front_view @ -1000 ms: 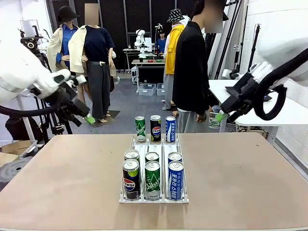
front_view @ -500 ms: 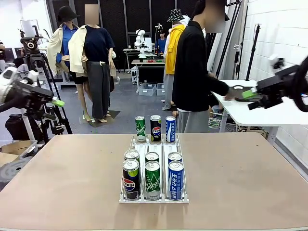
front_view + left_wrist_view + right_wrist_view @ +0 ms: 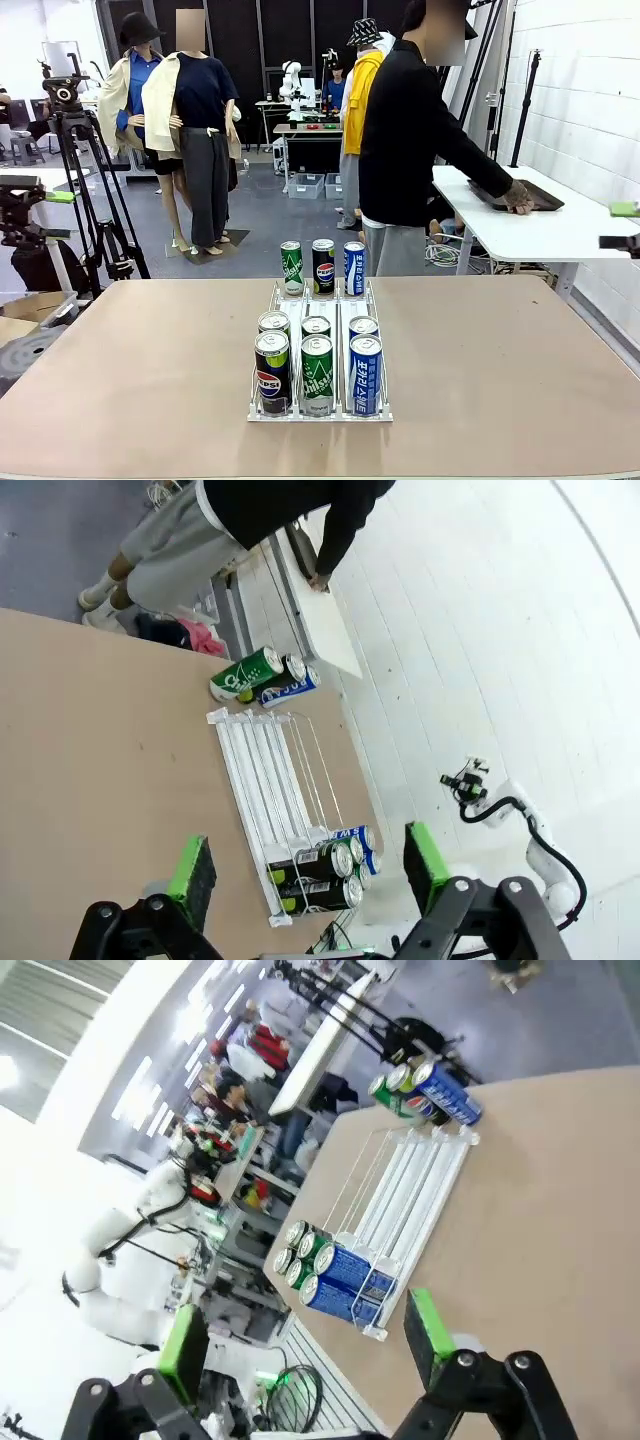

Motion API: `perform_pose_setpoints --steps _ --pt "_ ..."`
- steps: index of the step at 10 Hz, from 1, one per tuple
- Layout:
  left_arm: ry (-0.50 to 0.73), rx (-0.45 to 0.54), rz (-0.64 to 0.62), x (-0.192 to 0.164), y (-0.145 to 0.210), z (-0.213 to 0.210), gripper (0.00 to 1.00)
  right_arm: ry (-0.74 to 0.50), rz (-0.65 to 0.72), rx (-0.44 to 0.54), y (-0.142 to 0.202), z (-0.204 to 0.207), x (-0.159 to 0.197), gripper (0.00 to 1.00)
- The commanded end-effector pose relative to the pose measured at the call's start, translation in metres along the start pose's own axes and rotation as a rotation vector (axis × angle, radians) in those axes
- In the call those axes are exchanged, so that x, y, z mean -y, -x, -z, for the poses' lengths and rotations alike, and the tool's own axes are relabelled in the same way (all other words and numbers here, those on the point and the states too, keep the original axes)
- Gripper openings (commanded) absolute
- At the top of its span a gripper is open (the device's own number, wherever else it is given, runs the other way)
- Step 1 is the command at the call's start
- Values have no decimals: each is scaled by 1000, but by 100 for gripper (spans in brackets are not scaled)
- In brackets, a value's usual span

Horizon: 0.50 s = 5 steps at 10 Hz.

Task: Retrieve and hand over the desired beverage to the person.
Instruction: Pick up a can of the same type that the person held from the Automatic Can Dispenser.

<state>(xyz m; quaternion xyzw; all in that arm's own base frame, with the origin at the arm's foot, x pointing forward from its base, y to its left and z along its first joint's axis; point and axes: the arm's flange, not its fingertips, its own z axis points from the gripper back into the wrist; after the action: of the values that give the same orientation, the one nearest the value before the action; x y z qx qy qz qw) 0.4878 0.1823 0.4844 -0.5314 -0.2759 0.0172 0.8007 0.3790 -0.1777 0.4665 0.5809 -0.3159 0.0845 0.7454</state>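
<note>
A white wire rack (image 3: 276, 300) in the middle of the table holds several drink cans. At its far end stand a green can (image 3: 291, 268), a Pepsi can (image 3: 323, 266) and a blue can (image 3: 354, 267); more cans fill its near end. The person (image 3: 405, 140) in the black jacket stands beyond the table, turned right, one hand (image 3: 517, 197) on a dark tray. My left gripper (image 3: 45, 205) hangs at the far left edge, off the table. At the far right edge is my right gripper (image 3: 622, 225). Both are open and empty, as the left (image 3: 308, 872) and right (image 3: 306, 1338) wrist views show.
A white side table (image 3: 560, 230) with the dark tray (image 3: 545, 200) stands at the right behind the main table. A camera tripod (image 3: 85, 170) is close to my left gripper. Bare tabletop (image 3: 130, 370) lies on both sides of the rack.
Both arms have swung outward to the picture's edges, away from the table's middle. The person has reached an arm out to the side table and laid a hand on the tray.
</note>
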Motion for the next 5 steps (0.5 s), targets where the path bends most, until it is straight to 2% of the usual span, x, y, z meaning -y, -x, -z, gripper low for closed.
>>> perform_pose_setpoints --steps 1,5 --pt "33 25 11 -9 -5 -1 100 -67 5 51 2 -8 21 100" --pt "22 46 24 -7 -3 -1 100 -69 5 56 7 -12 24 100"
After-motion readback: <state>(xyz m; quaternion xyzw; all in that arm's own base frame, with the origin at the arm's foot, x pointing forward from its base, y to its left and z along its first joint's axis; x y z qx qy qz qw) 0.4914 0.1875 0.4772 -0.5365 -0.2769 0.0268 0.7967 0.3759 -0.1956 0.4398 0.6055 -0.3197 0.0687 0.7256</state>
